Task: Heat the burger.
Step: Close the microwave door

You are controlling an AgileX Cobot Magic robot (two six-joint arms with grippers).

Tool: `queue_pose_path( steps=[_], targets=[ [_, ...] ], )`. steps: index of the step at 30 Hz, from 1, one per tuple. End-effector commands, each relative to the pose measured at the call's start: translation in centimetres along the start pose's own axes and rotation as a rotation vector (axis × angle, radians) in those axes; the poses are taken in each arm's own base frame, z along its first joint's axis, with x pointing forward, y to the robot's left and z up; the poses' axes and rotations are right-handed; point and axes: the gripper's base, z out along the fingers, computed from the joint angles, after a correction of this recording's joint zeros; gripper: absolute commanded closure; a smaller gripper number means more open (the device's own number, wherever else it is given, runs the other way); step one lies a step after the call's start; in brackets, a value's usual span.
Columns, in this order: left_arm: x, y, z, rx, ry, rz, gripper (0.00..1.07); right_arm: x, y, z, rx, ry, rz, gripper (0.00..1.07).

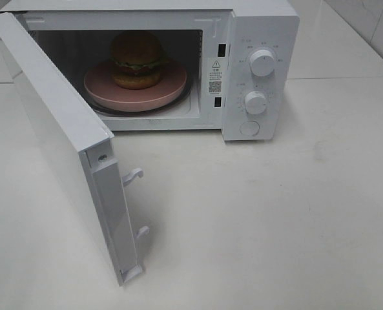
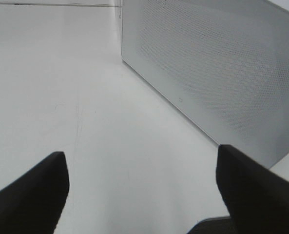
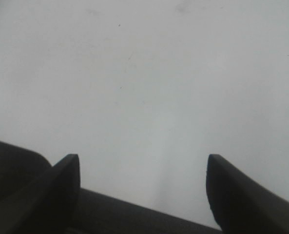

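The burger is sitting inside the microwave, its door hanging open. Left gripper and right gripper are gaping, empty; pushing the door's outer face squarely should be latching it.

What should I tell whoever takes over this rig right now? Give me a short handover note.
The left gripper is open and empty, well above the table beside the door.
The right gripper is open and empty over bare table.
Neither arm shows in the high view.
The burger sits on the pink plate inside the microwave.
Done: the burger is loaded.
Left: the door stands wide open, so it probably needs to be swung shut. Then set the two knobs to start heating.
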Motion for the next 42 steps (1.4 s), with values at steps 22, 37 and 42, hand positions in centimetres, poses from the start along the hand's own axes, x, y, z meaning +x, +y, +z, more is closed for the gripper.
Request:
queue_pose_path(
  steps=[22,37,42],
  targets=[
    [0.1,0.0,0.1,0.003,0.006,0.003,0.28,4.6,0.1,-4.3,0.218,-0.403,0.312,0.37],
    [0.0,0.0,0.1,0.003,0.009,0.002,0.28,4.5,0.2,-4.2,0.21,-0.4,0.273,0.37],
    [0.0,0.0,0.1,0.003,0.009,0.002,0.28,4.5,0.2,-4.2,0.21,-0.4,0.273,0.37]
  ],
)
